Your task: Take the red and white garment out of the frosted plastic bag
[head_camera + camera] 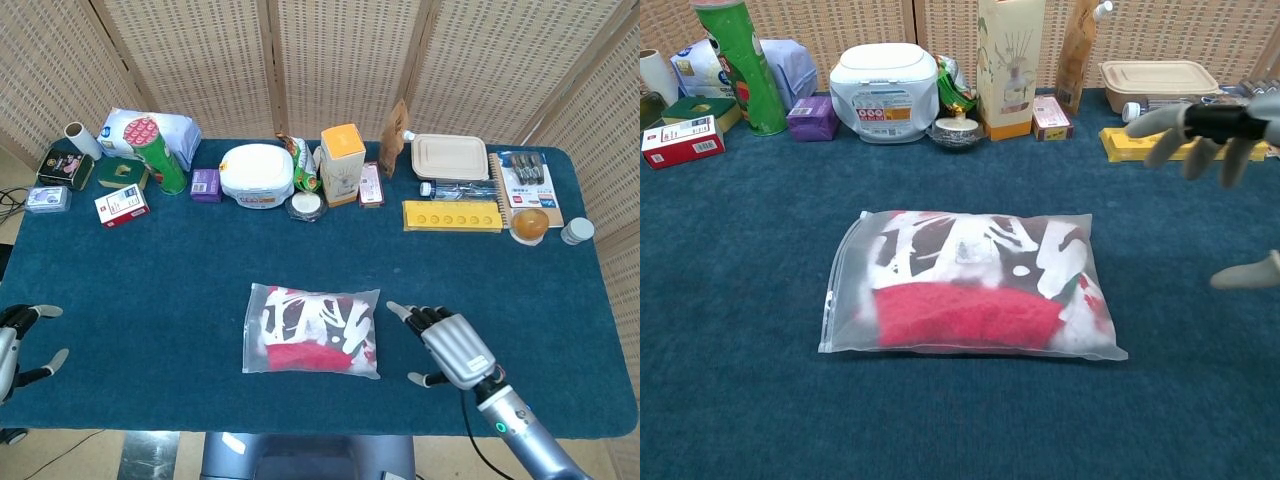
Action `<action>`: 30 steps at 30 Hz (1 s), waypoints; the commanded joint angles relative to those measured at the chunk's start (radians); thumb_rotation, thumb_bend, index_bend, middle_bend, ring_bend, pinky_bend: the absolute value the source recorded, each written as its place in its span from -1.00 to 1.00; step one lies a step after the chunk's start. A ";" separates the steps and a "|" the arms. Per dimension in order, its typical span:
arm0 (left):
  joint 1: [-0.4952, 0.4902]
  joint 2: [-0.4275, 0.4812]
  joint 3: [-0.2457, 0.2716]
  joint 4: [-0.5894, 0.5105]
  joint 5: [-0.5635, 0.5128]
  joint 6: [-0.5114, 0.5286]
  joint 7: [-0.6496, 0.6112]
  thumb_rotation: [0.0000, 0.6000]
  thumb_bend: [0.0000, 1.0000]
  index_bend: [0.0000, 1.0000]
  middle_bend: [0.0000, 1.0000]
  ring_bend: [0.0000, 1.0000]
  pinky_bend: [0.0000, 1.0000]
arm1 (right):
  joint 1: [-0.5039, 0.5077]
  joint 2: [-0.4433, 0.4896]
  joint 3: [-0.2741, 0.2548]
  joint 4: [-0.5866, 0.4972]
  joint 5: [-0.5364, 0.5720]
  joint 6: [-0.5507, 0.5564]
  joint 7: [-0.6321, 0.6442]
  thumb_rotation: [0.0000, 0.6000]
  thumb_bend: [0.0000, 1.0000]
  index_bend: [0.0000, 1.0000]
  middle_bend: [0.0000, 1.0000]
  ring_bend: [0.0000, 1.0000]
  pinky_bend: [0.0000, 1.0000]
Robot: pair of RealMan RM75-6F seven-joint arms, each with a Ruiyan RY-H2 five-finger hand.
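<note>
The frosted plastic bag (312, 329) lies flat mid-surface, the red and white garment (975, 290) sealed inside. Our right hand (452, 346) hovers just beside it, fingers apart and empty. We should pin one edge, then work the zip side open.

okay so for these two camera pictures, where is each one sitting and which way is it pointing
Head view: high above the near table edge, looking steeply down on the whole table; shows the right hand beside the frosted plastic bag and the left hand at the near left corner.
Chest view: low at the near edge, facing across to the back row; only the right hand shows, fingers spread.
Shared: the frosted plastic bag, the right hand, the back-row items.
</note>
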 commanded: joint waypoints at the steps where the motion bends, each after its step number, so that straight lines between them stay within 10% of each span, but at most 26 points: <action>1: -0.004 0.006 -0.004 0.009 -0.006 -0.003 -0.009 1.00 -0.55 -0.34 -0.25 -0.47 -0.37 | 0.094 -0.123 0.050 -0.034 0.169 -0.082 -0.198 0.67 -0.97 -1.00 -0.71 -0.55 -0.40; 18: 0.016 0.018 0.016 0.073 -0.003 0.008 -0.103 1.00 -0.55 -0.34 -0.25 -0.47 -0.37 | 0.291 -0.412 0.044 -0.018 0.602 0.042 -0.705 0.67 -1.00 -1.00 -0.96 -0.76 -0.51; 30: 0.041 0.016 0.031 0.126 0.001 0.029 -0.173 1.00 -0.54 -0.34 -0.25 -0.47 -0.37 | 0.366 -0.542 -0.011 0.150 0.584 0.143 -0.827 0.66 -1.00 -1.00 -0.96 -0.87 -0.74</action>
